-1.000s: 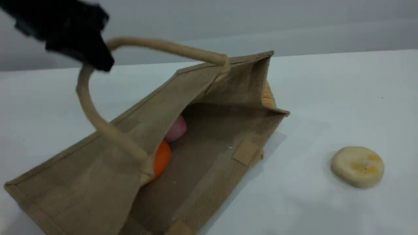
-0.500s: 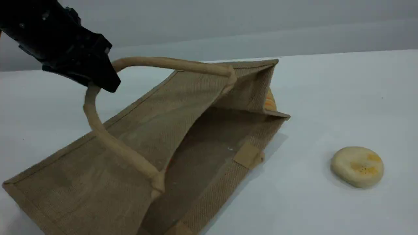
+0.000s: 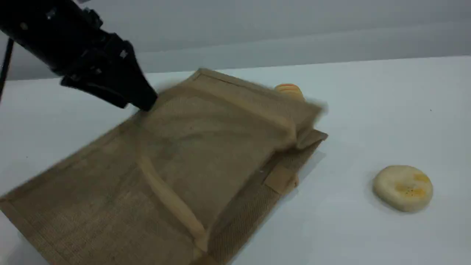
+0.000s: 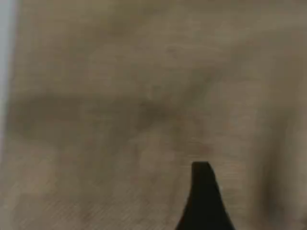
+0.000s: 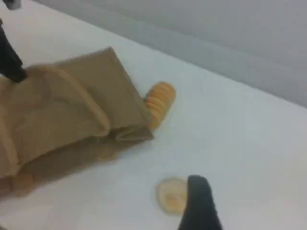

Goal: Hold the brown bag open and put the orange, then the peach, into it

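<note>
Your brown bag [image 3: 176, 165] lies collapsed on the white table [image 3: 368, 110], its upper panel down flat and blurred, with one beige handle [image 3: 173, 206] draped across the cloth. You cannot see the orange or the peach anywhere; the mouth of the bag is folded nearly shut toward the right, and only a strip of the inside shows.

Your left gripper [image 3: 141, 101] hangs just over the far left edge of the bag, near its upper corner. Nothing is caught in it, but whether the jaws stand apart you cannot tell from these views; the left wrist view shows only one dark fingertip [image 4: 204, 191] against blurred jute.

Your right gripper [image 5: 199, 206] is out of the scene view and well apart from the bag; its wrist camera shows a single fingertip above bare table, holding nothing, and the jaw spacing cannot be told.

Beyond the bag's far right corner, an orange-striped bread roll [image 3: 289, 90] peeks out just beside the cloth. Off to the right, well clear of the bag, a pale yellow disc [image 3: 403, 187] lies flat on the table
</note>
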`<control>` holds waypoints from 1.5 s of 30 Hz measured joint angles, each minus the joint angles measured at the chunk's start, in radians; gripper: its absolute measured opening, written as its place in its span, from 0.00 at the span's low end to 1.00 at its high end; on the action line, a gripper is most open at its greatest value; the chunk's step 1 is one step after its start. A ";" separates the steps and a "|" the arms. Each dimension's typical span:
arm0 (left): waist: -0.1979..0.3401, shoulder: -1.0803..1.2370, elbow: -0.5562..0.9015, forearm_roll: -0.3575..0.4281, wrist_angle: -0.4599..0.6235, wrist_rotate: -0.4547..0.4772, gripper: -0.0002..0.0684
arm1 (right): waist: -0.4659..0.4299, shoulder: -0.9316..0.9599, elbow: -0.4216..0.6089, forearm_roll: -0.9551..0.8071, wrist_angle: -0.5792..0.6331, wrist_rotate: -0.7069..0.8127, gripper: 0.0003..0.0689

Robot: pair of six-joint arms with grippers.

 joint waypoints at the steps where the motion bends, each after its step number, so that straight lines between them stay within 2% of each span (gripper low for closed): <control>1: 0.000 0.000 -0.001 -0.025 0.010 0.032 0.66 | 0.000 -0.013 0.015 0.000 0.000 0.002 0.62; 3: 0.000 0.000 -0.001 -0.068 0.011 0.080 0.66 | 0.000 -0.036 0.035 0.000 0.000 0.008 0.62; 5: 0.000 -0.001 -0.001 -0.078 0.010 0.100 0.66 | 0.000 -0.057 0.052 0.001 0.000 0.008 0.62; 12: 0.000 -0.069 -0.001 0.004 0.013 0.055 0.66 | 0.000 -0.160 0.151 0.020 -0.004 0.014 0.62; 16: 0.000 -0.160 -0.001 0.104 0.043 -0.045 0.66 | 0.000 -0.242 0.251 0.059 -0.085 0.018 0.62; 21: 0.000 -0.305 0.002 0.252 0.120 -0.200 0.66 | 0.000 -0.344 0.405 0.072 -0.128 0.034 0.62; 26: 0.000 -0.465 0.039 0.337 0.198 -0.322 0.66 | 0.000 -0.428 0.548 0.124 -0.144 0.046 0.62; 31: 0.000 -0.648 0.079 0.376 0.290 -0.441 0.66 | 0.000 -0.475 0.562 0.109 -0.151 0.035 0.62; 37: 0.000 -0.884 0.194 0.414 0.317 -0.568 0.66 | 0.000 -0.477 0.561 0.116 -0.149 0.027 0.62; 45: 0.000 -1.237 0.406 0.590 0.302 -0.753 0.66 | 0.000 -0.477 0.560 0.116 -0.148 0.027 0.62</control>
